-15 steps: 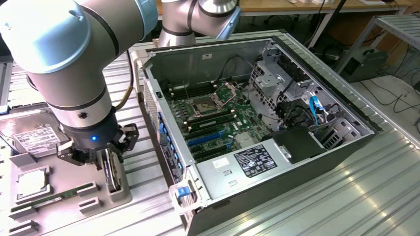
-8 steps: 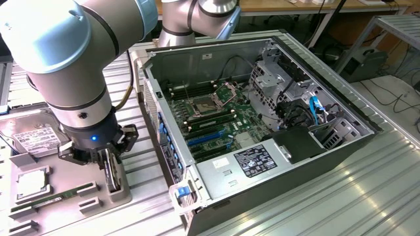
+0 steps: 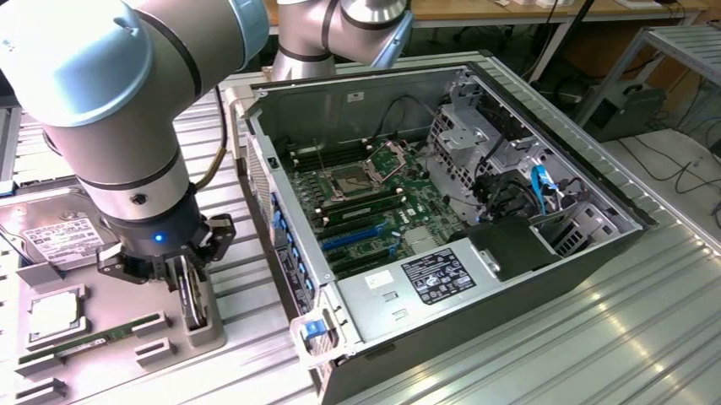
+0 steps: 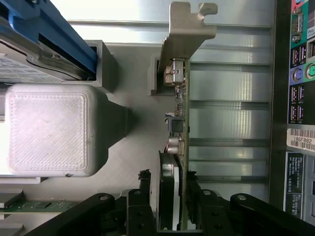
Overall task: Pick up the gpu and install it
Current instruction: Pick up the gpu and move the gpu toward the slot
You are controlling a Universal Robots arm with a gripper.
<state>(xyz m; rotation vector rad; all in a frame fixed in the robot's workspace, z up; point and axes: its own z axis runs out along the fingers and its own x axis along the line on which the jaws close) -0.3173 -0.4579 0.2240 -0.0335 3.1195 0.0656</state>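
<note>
The gpu [image 3: 195,305] stands on edge in a grey holder [image 3: 206,336] on the exterior view's left, beside the open computer case [image 3: 338,321]. My gripper [image 3: 187,291] reaches down over the card. In the wrist view the gpu [image 4: 178,123] runs away from me, with its silver bracket [image 4: 186,34] at the far end. My gripper [image 4: 171,214] is part open around the card's near end, one black finger [image 4: 146,196] on each side. The motherboard's blue slots [image 3: 358,238] lie exposed inside the case.
A hard drive with a white label [image 3: 56,238], a processor [image 3: 51,314] and a green memory stick [image 3: 100,336] lie in the grey tray to the exterior view's left of the holder. A pale grey block [image 4: 49,130] stands close beside the card. The case's rear ports [image 4: 300,93] are on the card's other side.
</note>
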